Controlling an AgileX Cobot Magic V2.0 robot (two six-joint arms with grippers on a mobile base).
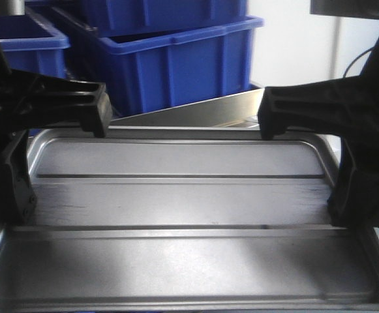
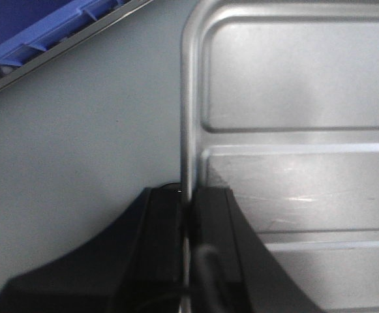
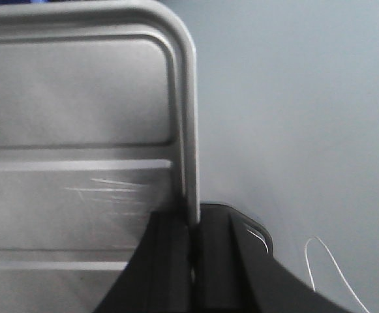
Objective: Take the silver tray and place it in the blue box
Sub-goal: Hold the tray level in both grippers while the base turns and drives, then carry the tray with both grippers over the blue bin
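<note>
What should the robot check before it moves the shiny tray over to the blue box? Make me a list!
1. Grip of the left end effector on the silver tray, left rim: ok, shut on it.
2. Grip of the right end effector on the right rim: ok, shut on it.
3. Tray level from side to side: ok.
4. Nothing lying on the tray: ok.
5. Room inside the blue box: cannot tell, its inside is hidden.
6. Free way to the box: cannot tell; a silver metal edge lies between.
</note>
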